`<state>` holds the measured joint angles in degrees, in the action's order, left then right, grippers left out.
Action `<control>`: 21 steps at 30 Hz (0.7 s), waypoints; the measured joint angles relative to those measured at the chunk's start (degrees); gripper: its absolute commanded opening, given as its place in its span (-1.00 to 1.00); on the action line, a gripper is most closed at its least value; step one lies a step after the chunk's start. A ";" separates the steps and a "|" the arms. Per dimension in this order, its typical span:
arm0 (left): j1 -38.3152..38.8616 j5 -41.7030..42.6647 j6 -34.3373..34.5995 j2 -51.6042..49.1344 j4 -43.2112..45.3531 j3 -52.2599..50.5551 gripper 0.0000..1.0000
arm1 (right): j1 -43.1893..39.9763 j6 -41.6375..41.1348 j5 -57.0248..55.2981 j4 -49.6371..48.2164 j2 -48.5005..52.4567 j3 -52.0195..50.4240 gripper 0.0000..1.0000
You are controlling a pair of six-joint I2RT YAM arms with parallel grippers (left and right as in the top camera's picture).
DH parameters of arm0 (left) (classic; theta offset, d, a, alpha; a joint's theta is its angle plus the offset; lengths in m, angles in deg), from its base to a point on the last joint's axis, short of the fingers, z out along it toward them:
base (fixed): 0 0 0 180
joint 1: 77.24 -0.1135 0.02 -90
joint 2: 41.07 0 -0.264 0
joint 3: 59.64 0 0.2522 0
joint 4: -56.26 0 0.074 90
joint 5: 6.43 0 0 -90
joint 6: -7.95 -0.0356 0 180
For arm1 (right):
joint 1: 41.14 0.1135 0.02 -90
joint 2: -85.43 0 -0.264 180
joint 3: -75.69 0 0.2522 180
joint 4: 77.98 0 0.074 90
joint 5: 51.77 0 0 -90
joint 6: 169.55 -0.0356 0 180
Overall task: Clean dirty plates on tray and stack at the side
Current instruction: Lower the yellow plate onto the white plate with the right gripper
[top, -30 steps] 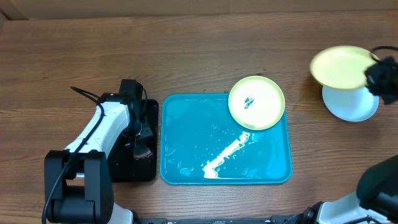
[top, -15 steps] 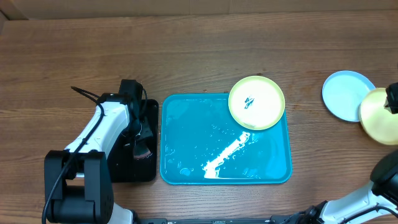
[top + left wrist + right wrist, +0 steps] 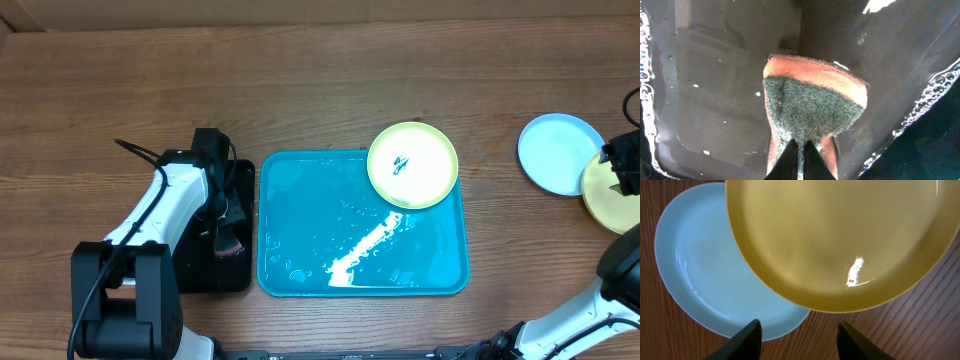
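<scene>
A yellow-green plate (image 3: pixel 412 165) with a dark smear at its centre lies on the far right corner of the wet cyan tray (image 3: pixel 300 220). On the table at the right, a pale blue plate (image 3: pixel 553 148) lies flat. A clean yellow plate (image 3: pixel 605 205) rests partly over its right side. In the right wrist view the yellow plate (image 3: pixel 840 240) overlaps the blue plate (image 3: pixel 715 275). My right gripper (image 3: pixel 800 330) stands open above both with nothing between its fingers. My left gripper (image 3: pixel 800 142) is shut on an orange sponge (image 3: pixel 812 107) with a green scouring face.
A black rectangular tray (image 3: pixel 200 265) lies left of the cyan tray. The left arm hangs over it, and its wet floor (image 3: pixel 715 75) has soap bubbles along the edges. The wooden table runs out to all sides.
The right gripper carried the yellow plate from above the blue plate toward the right, lowered it onto the blue plate's edge and opened. The left arm has not moved.
</scene>
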<state>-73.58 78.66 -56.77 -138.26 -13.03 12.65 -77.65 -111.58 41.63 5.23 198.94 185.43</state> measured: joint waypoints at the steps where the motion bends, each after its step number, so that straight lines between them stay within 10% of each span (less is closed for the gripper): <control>1: 0.00 0.00 0.00 0.02 -0.02 0.00 -0.92 | 0.11 0.39 -0.11 -0.46 0.39 0.00 -0.46; 21: 0.00 0.00 -0.07 0.02 -0.94 0.00 -0.91 | 8.50 2.12 -1.42 -7.78 6.47 -1.66 -0.49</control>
<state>-73.58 78.66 -56.84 -138.23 -13.97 12.65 -69.15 -109.46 40.21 -2.55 205.41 183.77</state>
